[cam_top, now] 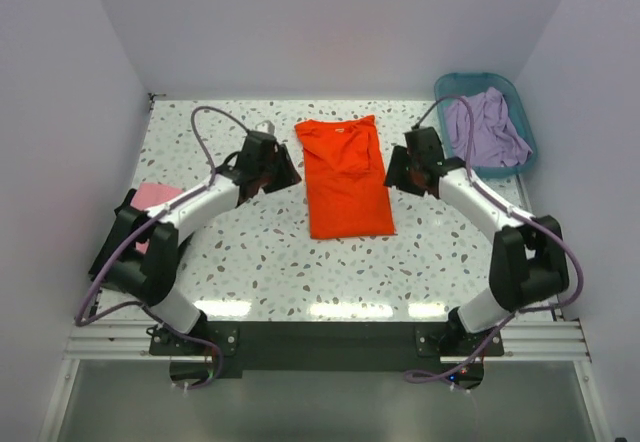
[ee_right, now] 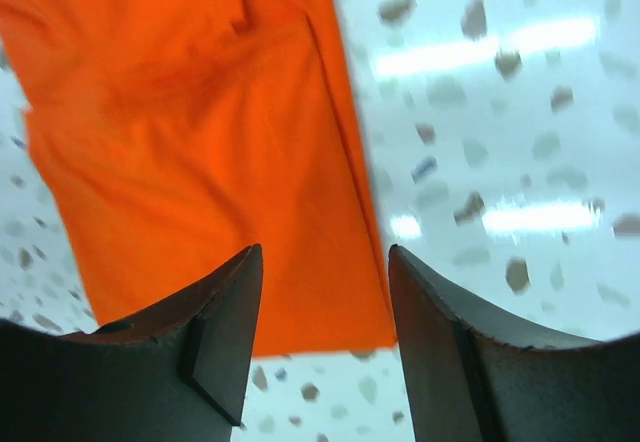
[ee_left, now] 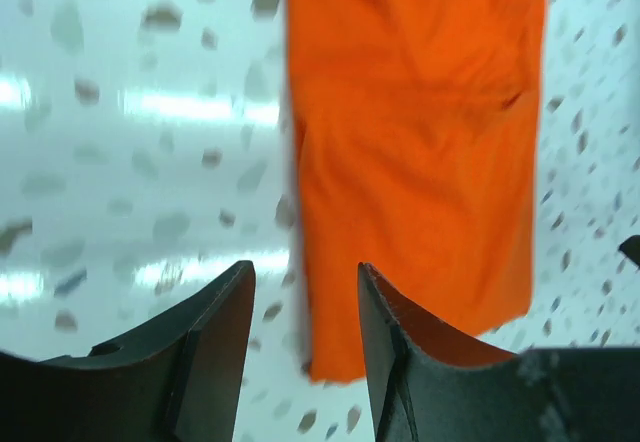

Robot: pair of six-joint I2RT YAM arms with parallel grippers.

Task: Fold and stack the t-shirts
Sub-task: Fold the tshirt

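Note:
An orange t-shirt (cam_top: 345, 177) lies in the middle of the table, folded lengthwise into a long strip, with a small white neck label at its far end. My left gripper (cam_top: 283, 170) hovers just off its left edge, open and empty. My right gripper (cam_top: 397, 174) hovers just off its right edge, also open and empty. The left wrist view shows the orange t-shirt (ee_left: 420, 142) beyond the left gripper (ee_left: 305, 282). In the right wrist view the orange t-shirt (ee_right: 200, 132) lies beyond the right gripper (ee_right: 325, 257). A pink t-shirt (cam_top: 155, 202) lies folded at the table's left edge, partly under my left arm. A lavender t-shirt (cam_top: 485, 130) sits crumpled in the basket.
A teal plastic basket (cam_top: 520, 112) stands at the far right corner of the speckled table (cam_top: 270, 262). White walls close in the table on three sides.

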